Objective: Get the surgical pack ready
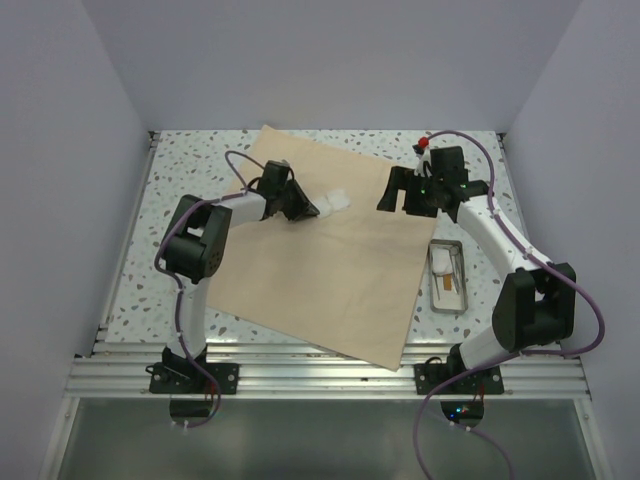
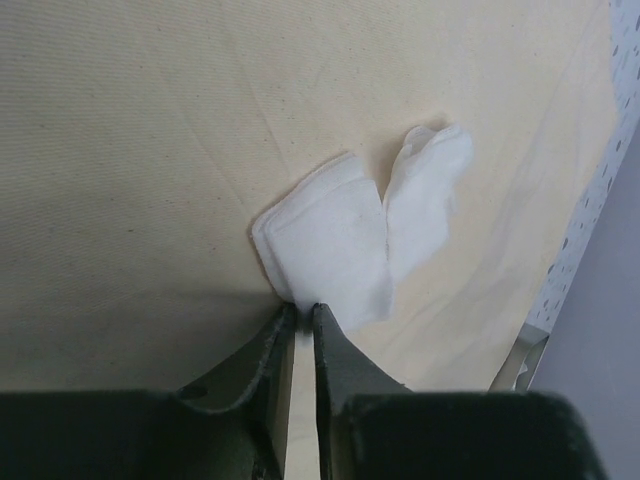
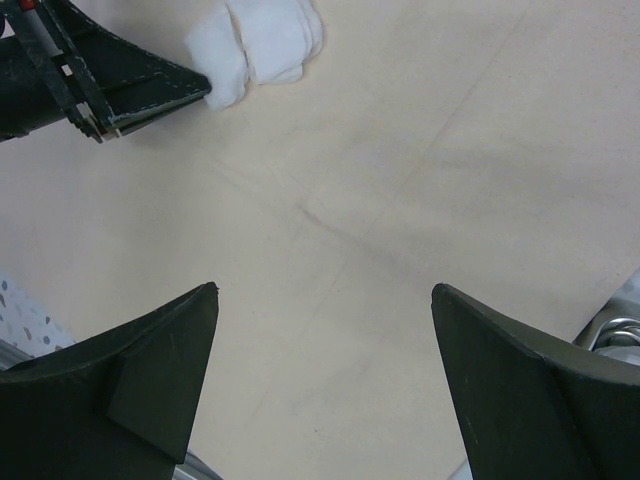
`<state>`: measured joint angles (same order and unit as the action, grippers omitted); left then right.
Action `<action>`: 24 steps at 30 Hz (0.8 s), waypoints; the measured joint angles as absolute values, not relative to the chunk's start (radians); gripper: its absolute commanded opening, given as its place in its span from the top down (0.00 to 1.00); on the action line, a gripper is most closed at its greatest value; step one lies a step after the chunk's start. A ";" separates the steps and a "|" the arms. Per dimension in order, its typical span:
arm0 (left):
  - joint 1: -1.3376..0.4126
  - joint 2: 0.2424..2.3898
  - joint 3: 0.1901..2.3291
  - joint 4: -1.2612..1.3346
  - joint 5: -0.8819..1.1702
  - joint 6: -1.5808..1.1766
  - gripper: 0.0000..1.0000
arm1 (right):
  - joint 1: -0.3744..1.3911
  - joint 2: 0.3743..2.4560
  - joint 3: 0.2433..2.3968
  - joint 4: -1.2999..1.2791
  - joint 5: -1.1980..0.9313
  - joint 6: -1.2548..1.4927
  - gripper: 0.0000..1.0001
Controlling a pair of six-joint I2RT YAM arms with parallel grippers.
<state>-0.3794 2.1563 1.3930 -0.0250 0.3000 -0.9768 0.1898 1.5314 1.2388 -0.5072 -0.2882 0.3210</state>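
The surgical pack (image 1: pixel 330 270) is a wide tan cloth sheet lying flat on the speckled table; it also fills the left wrist view (image 2: pixel 150 150) and the right wrist view (image 3: pixel 420 200). Two small white gauze squares (image 1: pixel 335 203) rest side by side on its far part. My left gripper (image 1: pixel 308 212) (image 2: pixel 303 308) is low on the cloth, its jaws drawn almost together on the near corner of the larger gauze square (image 2: pixel 335 250). The other gauze piece (image 2: pixel 425 195) lies loose beside it. My right gripper (image 1: pixel 400 195) (image 3: pixel 325 290) hovers wide open above bare cloth, holding nothing.
A small silver metal tray (image 1: pixel 449 309) with items in it sits on the table just right of the cloth, beside the right arm; its edge shows in the right wrist view (image 3: pixel 615 325). White walls enclose the table on three sides.
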 measured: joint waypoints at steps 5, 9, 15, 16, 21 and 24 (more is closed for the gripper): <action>-0.380 2.156 1.387 -0.023 0.295 -0.976 0.99 | 0.190 1.531 1.239 -0.507 -0.288 0.321 0.09; -0.380 2.151 1.378 -0.010 0.284 -0.961 1.00 | 0.190 1.531 1.239 -0.507 -0.288 0.321 0.09; -0.380 2.109 1.338 -0.009 0.250 -0.929 1.00 | 0.193 1.531 1.237 -0.503 -0.288 0.321 0.09; -0.380 2.100 1.332 -0.007 0.247 -0.923 1.00 | 0.195 1.531 1.235 -0.501 -0.289 0.321 0.09; -0.380 2.060 1.325 0.015 0.242 -0.910 1.00 | 0.198 1.531 1.234 -0.500 -0.290 0.321 0.09; -0.380 2.053 1.325 0.036 0.243 -0.903 1.00 | 0.198 1.531 1.234 -0.500 -0.291 0.321 0.09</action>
